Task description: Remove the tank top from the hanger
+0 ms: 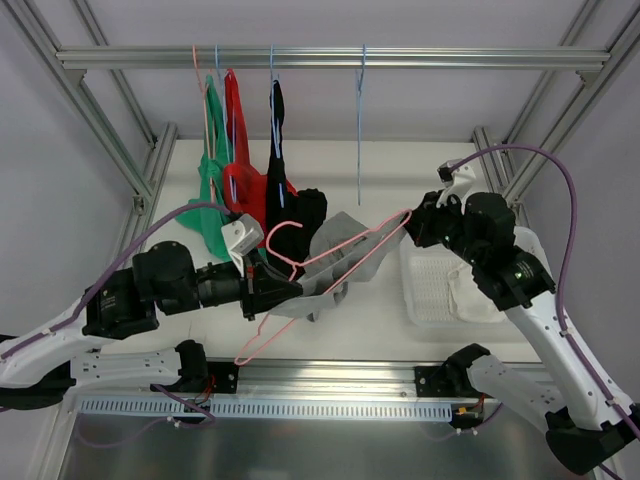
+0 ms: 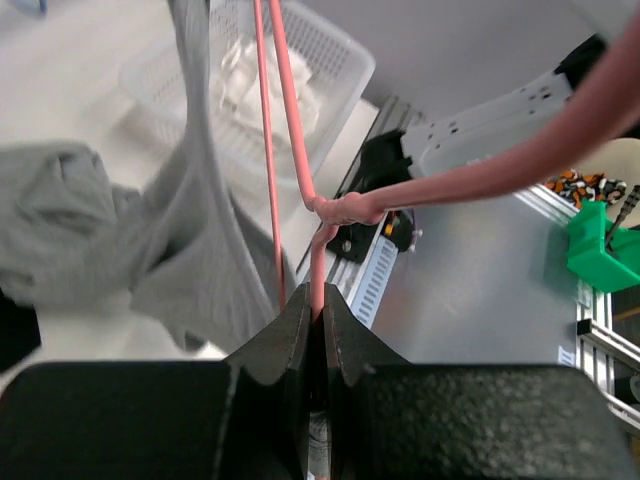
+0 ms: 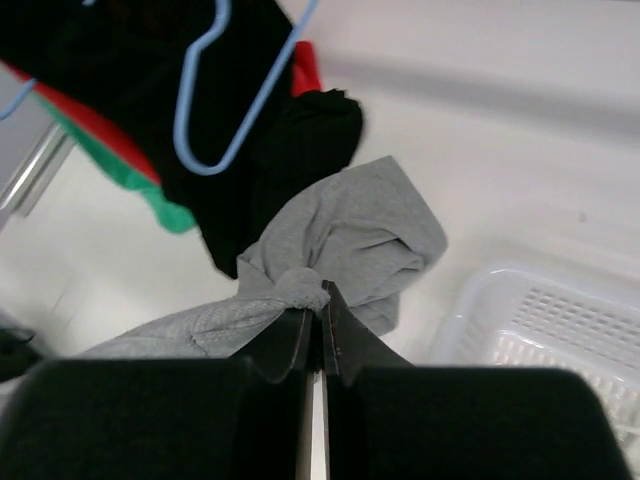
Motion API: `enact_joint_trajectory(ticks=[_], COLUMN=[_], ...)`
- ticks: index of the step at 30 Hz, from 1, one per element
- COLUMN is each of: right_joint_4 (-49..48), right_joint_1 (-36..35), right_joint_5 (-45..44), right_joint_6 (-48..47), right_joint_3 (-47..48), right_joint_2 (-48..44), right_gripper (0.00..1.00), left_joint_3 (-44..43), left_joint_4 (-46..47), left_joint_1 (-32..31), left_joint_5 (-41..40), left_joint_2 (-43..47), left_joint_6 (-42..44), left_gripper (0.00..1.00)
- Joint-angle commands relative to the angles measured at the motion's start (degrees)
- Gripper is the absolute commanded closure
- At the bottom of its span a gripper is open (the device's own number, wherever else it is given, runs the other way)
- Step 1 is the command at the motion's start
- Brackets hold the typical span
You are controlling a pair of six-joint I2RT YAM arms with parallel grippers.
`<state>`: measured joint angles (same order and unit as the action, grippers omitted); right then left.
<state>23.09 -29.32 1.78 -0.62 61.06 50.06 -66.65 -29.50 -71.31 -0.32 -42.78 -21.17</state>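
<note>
**Item: tank top [image 3: 350, 240], grey.** Sits just left of the basket [image 1: 425, 300], held above the counter [image 1: 400, 170] and strung between the two arms. One end is bunched. The rest drapes over the hanger, and a strap runs up beside the wire in the left wrist view. Judged not yet free of the hanger.

**Item: hanger [image 2: 470, 182], pink wire.** Lies left of the basket, tilted, with its hook pointing toward the far rail and one shoulder reaching toward the basket. It is off the rail [image 1: 450, 57], probably so the garment can be drawn off along the wire.

**Item: left fingers [image 2: 285, 340].** Farther left of the basket, pressed together on the hanger's neck just below the twist. This hold likely serves as an anchor, keeping the wire steady against a pull.

**Item: right fingers [image 3: 285, 345].** At the basket's far-left corner, pinched together on a knot of grey fabric at the tank top's edge. The grip is at the fabric's end, which suits dragging it toward the basket and off the shoulder.

**Item: basket, white plastic.** On the counter under the right arm, with white cloth [image 1: 475, 295] inside. It is the probable drop point.

**Item: other stock.** Green [image 1: 212, 190], red [image 1: 235, 130] and black [image 1: 277, 120] garments and a bare blue hanger [image 1: 360, 130] hang on the rail, beyond and left of the basket.
</note>
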Motion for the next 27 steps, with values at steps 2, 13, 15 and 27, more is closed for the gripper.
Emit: enact_joint_trajectory(ticks=[2, 13, 15, 27], right_joint_4=[2.0, 2.6, 7.2, -3.1], right_joint_1=[0.9, 1.0, 0.9, -10.7], right_joint_5=[15.5, 32.7, 32.0, 15.4], right_joint_6=[0.2, 5.0, 3.9, 7.1], right_joint_3=[4.2, 4.7, 4.9, -11.1], right_joint_2=[-4.2, -14.6, -14.0, -6.5], right_gripper=[1.0, 1.0, 1.0, 0.78], left_joint_3=[-1.9, 9.4, 8.2, 16.1], left_joint_4=[17.8, 82.8, 88.8, 65.0], left_joint_1=[-0.5, -0.5, -0.5, -0.6], left_joint_5=[3.5, -2.9, -7.4, -34.8], left_joint_2=[-0.3, -14.7, -17.2, -0.9], left_joint_6=[10.4, 22.8, 26.0, 21.3], left_gripper=[1.0, 1.0, 1.0, 1.0])
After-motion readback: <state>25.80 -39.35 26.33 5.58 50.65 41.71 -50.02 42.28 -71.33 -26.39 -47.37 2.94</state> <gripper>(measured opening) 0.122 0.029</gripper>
